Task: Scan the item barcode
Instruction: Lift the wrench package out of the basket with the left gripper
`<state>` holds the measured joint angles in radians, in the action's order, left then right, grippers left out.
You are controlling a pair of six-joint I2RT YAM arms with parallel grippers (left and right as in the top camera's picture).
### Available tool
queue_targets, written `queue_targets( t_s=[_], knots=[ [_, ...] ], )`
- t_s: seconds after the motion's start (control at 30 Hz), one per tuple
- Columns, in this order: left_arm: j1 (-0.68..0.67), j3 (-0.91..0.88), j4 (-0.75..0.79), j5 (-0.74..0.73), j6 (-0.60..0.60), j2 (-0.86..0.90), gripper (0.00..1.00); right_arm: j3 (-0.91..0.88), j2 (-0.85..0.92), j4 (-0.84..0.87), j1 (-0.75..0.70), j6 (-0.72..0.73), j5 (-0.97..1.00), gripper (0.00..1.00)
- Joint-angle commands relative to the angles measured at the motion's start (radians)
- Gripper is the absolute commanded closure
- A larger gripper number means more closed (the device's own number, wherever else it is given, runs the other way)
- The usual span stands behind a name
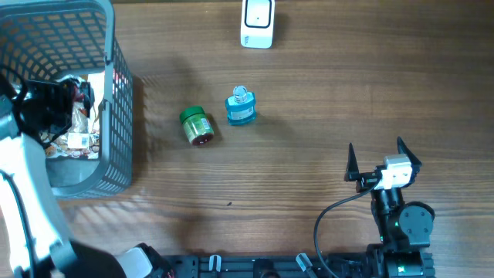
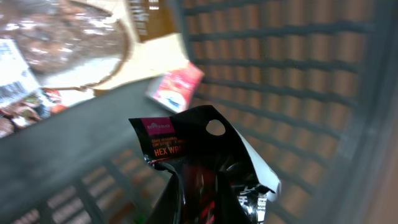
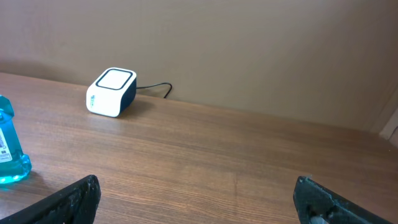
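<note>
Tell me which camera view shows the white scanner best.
The right wrist view: the scanner stands whole on the table, its side and cable visible. The overhead view shows only its top, cut off by the picture's upper edge. The left wrist view looks into the basket and misses it.

A brown wood-grain counter (image 1: 347, 85) meets a plain tan wall (image 3: 249, 43) along its far edge, all under soft, even light with faint shadows

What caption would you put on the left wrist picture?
The left gripper holds a black packet inside the grey basket.
</note>
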<state>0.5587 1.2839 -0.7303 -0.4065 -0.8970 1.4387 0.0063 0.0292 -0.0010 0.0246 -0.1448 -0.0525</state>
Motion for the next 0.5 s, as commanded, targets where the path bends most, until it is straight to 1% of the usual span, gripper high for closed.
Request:
queue_targets(
  t_s=[0.0, 0.1, 0.2, 0.3, 0.4, 0.47],
  knots=[
    [-0.001, 0.031, 0.004, -0.116, -0.030, -0.157, 0.96, -0.001, 0.000, 0.002, 0.001, -0.012, -0.016, 0.00],
    [-0.025, 0.043, 0.010, -0.128, -0.048, -0.277, 0.96, -0.001, 0.000, 0.002, 0.001, -0.012, -0.016, 0.00],
    [-0.106, 0.043, 0.065, -0.129, -0.089, -0.399, 0.96, -0.001, 0.000, 0.002, 0.001, -0.013, -0.016, 0.00],
    [-0.208, 0.043, 0.095, -0.127, -0.100, -0.447, 0.96, -0.001, 0.000, 0.002, 0.001, -0.012, -0.016, 0.00],
    [-0.385, 0.043, 0.090, -0.082, -0.098, -0.429, 0.96, -0.001, 0.000, 0.002, 0.001, -0.012, -0.016, 0.00],
    [-0.510, 0.043, 0.081, 0.002, -0.075, -0.381, 0.96, -0.001, 0.000, 0.002, 0.001, -0.012, -0.016, 0.00]
  ],
)
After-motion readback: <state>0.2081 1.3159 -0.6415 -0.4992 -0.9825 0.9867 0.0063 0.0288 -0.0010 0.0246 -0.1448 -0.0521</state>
